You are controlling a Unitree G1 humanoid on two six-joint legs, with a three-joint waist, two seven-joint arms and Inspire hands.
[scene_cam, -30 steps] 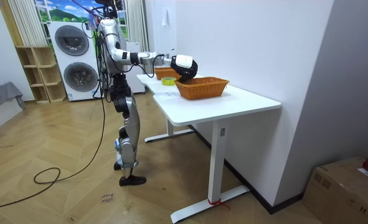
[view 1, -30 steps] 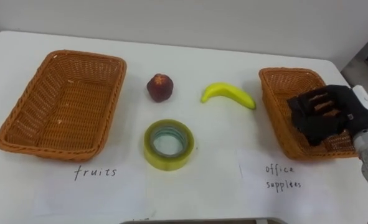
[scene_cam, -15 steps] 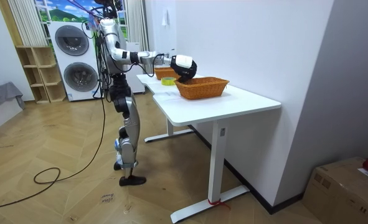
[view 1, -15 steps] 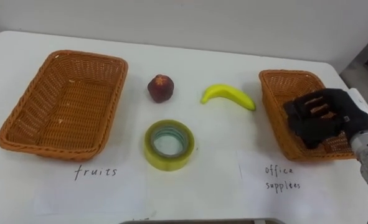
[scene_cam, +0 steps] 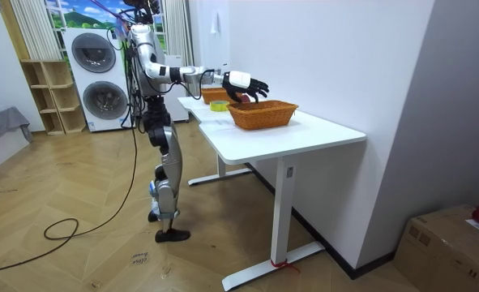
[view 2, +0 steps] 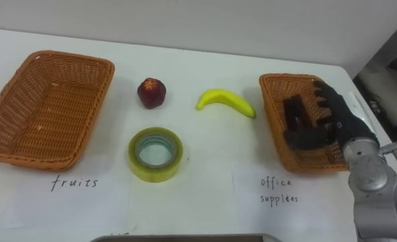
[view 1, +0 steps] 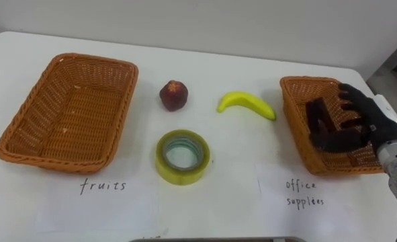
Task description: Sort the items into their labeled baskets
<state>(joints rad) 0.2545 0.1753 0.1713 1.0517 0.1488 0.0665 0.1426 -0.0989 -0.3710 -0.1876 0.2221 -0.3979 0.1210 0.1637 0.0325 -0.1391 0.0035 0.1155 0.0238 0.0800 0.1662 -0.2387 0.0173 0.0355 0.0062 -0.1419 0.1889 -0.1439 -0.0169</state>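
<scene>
A home-like room with a laundry corner: two stacked front-loading washing machines [scene_cam: 101,79], an open wooden shelf [scene_cam: 49,97], herringbone wood floor [scene_cam: 85,255], a white surface [scene_cam: 312,130].

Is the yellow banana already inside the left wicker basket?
No, the curved yellow banana lies on the white table, right of the red apple.

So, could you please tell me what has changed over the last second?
The right hand has opened its fingers over the office supplies basket, apparently releasing a dark item into it. The apple, banana, tape roll and fruits basket stayed put.
</scene>
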